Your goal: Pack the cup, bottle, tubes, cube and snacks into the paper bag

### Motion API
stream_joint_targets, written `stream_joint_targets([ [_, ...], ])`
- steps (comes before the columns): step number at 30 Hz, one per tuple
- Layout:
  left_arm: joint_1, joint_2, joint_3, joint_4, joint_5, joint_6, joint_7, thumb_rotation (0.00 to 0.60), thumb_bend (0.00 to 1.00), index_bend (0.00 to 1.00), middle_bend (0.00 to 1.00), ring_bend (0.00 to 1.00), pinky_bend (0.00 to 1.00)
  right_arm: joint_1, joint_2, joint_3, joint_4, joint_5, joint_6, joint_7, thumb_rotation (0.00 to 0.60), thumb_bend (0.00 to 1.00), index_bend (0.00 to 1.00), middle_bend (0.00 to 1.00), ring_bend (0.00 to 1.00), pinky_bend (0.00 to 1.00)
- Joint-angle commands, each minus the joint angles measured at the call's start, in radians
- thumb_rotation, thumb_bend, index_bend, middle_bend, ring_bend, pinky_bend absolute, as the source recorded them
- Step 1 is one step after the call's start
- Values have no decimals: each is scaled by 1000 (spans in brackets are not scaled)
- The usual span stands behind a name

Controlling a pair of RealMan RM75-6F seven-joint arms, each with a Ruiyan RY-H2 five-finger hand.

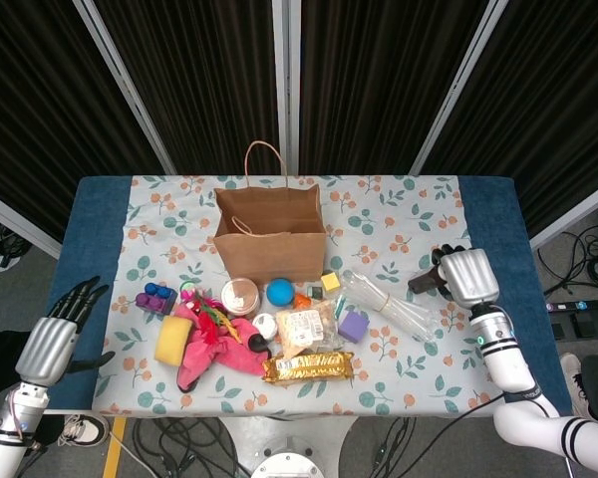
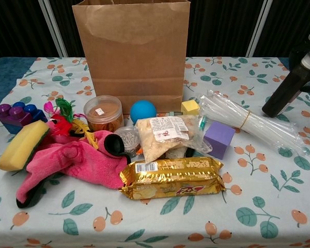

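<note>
the right hand (image 1: 465, 277) is closed around a dark bottle (image 2: 285, 90) at the right side of the table (image 1: 100, 219). the bottle is tilted, its top leaning toward the right edge and its bottom pointing toward the middle of the table; the chest view shows its lower end close above the flowered cloth (image 2: 248, 206), and whether it touches cannot be told. the left hand (image 1: 52, 339) hangs off the table's left edge, fingers spread and holding nothing.

the paper bag (image 2: 132, 51) stands upright and open at the back middle of the table, its handle (image 1: 264, 151) up. in front of it lie the other things. a bundle of clear tubes (image 2: 248, 124), tied with a band, lies slanted between the bag and the bottle. a purple cube (image 2: 219, 138) sits just beside the tubes, with a small yellow block (image 2: 190, 107) behind it. a clear snack bag (image 2: 168, 134) rests just behind a gold snack pack (image 2: 171, 178). a cup with a brown lid (image 2: 103, 112) stands near the bag's front, a blue ball (image 2: 143, 111) next to it.

to the left are a pink cloth (image 2: 72, 160), a yellow sponge (image 2: 20, 145) touching it, and purple and blue toy bricks (image 2: 15, 114) behind the sponge.
</note>
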Motion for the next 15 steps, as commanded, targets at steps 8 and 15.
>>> stream_joint_targets([
  [8, 1, 1, 1, -7, 2, 2, -1, 600, 0, 112, 99, 63, 165, -15, 50, 26, -82, -36, 53, 8, 600, 248, 797, 568, 500, 648],
  [15, -2, 7, -4, -11, 5, 8, -6, 600, 0, 112, 100, 62, 165, -4, 161, 108, -259, -80, 142, -30, 600, 249, 797, 569, 500, 649],
])
